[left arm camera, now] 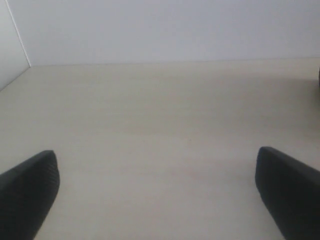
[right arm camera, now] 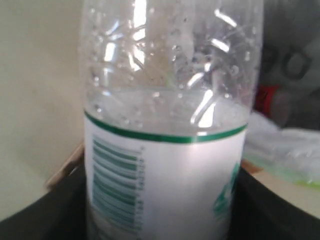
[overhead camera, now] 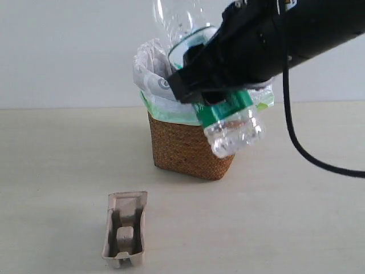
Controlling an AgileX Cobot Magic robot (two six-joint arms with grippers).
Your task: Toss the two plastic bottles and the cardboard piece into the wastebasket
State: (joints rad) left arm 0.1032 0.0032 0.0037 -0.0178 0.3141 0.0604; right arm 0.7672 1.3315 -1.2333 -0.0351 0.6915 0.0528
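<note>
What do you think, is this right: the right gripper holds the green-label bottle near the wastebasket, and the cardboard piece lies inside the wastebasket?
Wrong in one point. The exterior view shows the cardboard piece lying on the table in front of the wastebasket, not inside it. The right gripper does hold the green-label bottle near the wastebasket.

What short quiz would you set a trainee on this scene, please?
1. True or false: the moulded cardboard tray lies inside the wicker wastebasket.
2. What does the right gripper hold? A. a red-label bottle; B. the green-and-white-label bottle; C. nothing.
3. In one word, how do the left gripper jaws stand?
Key: 1 false, it lies on the table; 2 B; 3 open.
</note>
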